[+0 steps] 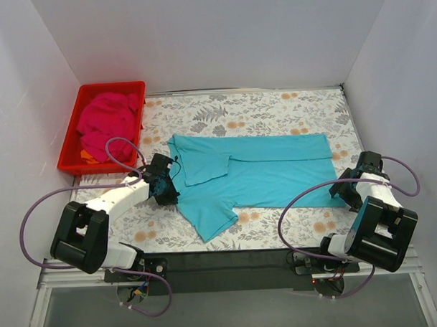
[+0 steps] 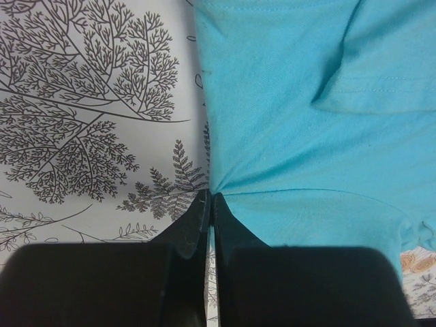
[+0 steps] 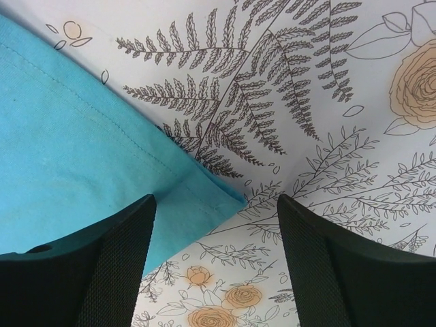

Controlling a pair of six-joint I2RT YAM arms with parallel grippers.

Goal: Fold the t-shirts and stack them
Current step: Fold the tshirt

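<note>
The turquoise-blue t-shirt (image 1: 262,173) lies spread on the flowered table, its top sleeve folded in over the body and one sleeve pointing to the near edge. My left gripper (image 1: 164,185) is shut on the shirt's left edge, and the cloth (image 2: 300,102) puckers at the fingertips (image 2: 202,204). My right gripper (image 1: 346,190) is open, low over the shirt's near right hem corner (image 3: 225,197), which lies between the fingers (image 3: 119,252). The magenta-pink t-shirt (image 1: 108,123) lies bunched in the red tray (image 1: 69,143).
The red tray stands at the table's far left. White walls close in the left, back and right sides. Purple cables (image 1: 306,196) loop from both arms over the near part of the table.
</note>
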